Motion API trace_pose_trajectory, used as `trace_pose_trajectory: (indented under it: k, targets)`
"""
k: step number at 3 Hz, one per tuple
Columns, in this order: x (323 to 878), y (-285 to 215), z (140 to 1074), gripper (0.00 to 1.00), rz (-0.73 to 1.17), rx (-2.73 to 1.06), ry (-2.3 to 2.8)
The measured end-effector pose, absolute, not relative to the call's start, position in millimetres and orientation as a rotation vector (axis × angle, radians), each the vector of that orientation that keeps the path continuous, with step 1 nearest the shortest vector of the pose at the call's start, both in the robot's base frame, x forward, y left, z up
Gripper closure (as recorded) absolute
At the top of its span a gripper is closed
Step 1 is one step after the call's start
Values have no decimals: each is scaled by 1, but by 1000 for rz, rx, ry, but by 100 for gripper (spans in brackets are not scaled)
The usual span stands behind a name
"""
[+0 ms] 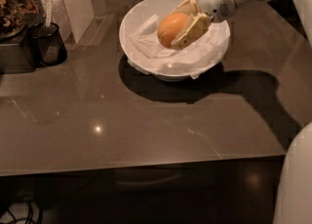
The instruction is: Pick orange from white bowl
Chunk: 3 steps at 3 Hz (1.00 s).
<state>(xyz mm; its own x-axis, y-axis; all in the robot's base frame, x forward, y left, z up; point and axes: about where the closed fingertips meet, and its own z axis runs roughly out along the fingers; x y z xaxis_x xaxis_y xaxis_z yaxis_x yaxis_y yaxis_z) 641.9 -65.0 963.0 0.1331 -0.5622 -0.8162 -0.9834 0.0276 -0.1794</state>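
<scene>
The orange point(170, 27) is a round, smooth fruit held over the white bowl point(141, 60), which stands at the back middle of the dark table and is lined with a white cloth point(165, 55). My gripper point(183, 26) reaches in from the upper right and is shut on the orange, with its pale fingers point(191, 32) on either side of the fruit. The orange is lifted a little above the cloth lining, still within the bowl's rim.
A small black cup point(48, 44) with a tag stands at the left, next to a dark container point(12, 28). A pale upright panel point(73, 1) stands behind them. The table's front edge point(141, 167) runs across the lower part. My arm's white body point(295, 184) fills the lower right corner.
</scene>
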Motion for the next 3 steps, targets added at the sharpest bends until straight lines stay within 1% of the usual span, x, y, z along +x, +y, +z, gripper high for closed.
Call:
trace_pose_trajectory:
  k: [2,3]
  targets:
    - [602,-103,991,100,744,-1503,1416]
    - [573,-134,1000,100,706,-1391,1432]
